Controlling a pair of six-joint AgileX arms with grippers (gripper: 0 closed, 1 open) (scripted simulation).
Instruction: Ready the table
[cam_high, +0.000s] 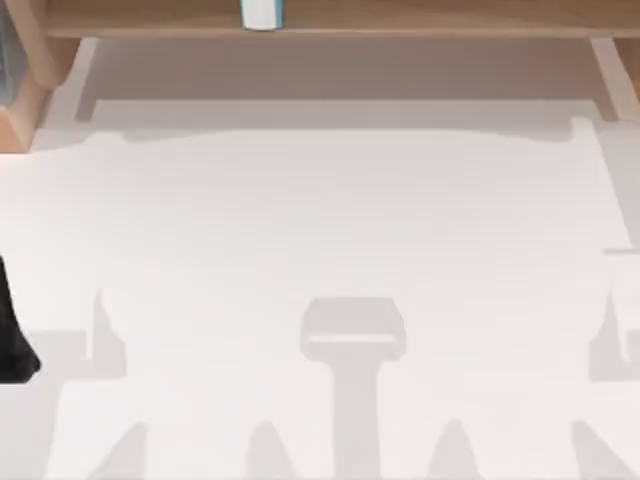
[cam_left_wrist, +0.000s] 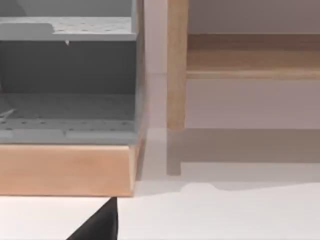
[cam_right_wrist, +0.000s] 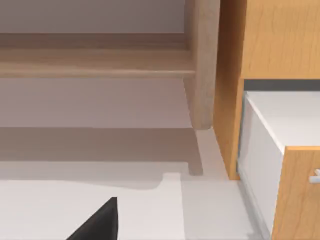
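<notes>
The table (cam_high: 320, 220) is a wide, plain white top with nothing standing on its surface; grey shadows fall across its near half. A black part of my left arm (cam_high: 12, 335) pokes in at the table's left edge. In the left wrist view a black piece of my left gripper (cam_left_wrist: 97, 225) hangs over the white top (cam_left_wrist: 225, 215) near a wooden base. The right wrist view has a like black piece of my right gripper (cam_right_wrist: 97, 222) above the table (cam_right_wrist: 50, 210).
A wooden shelf (cam_high: 330, 20) runs along the back, carrying a small white and blue object (cam_high: 260, 12). At the back left stands a grey open cabinet (cam_left_wrist: 65, 75) on a wooden base. At the back right, a wooden cabinet (cam_right_wrist: 280, 45) has a white drawer (cam_right_wrist: 280, 120).
</notes>
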